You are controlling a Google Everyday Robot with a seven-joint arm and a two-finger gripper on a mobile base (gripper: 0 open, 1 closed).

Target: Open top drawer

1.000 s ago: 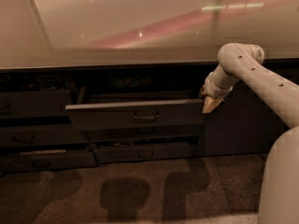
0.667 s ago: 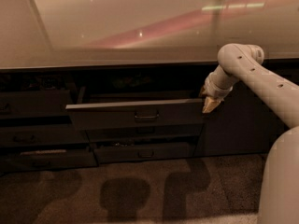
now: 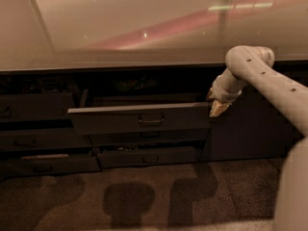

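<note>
Top drawer point(image 3: 120, 121): pulled partway out of the cabinet, just under the pale counter point(image 3: 120, 32), roughly mid-picture. Long axis running left to right, along the counter edge; flat dark front facing the camera and the room. Upper edge showing as a thin light line, sloping a little down toward the left end. Small dark loop handle point(image 3: 151, 120) at the middle of the front, lying level. Dark gap behind the front; inside too dim to make out.

Gripper point(image 3: 216, 103) at the right end of the drawer front, level with its upper edge, touching it or just beside it; pale tips aimed down and to the left. Closed; cannot tell whether pinching the drawer's edge. Light-coloured arm point(image 3: 269, 81) reaching in from the right, bent at a rounded elbow at the counter edge.

Below, two narrower drawers point(image 3: 149, 156) with the same kind of handle, the lower one standing slightly out. To the left, another stack of dark drawers point(image 3: 36, 105), the lowest with a pale strip along its upper edge. To the right, behind the arm, a plain dark door point(image 3: 250, 129). Speckled floor point(image 3: 144, 201) in front, crossed by broad dark shadows point(image 3: 127, 203).
</note>
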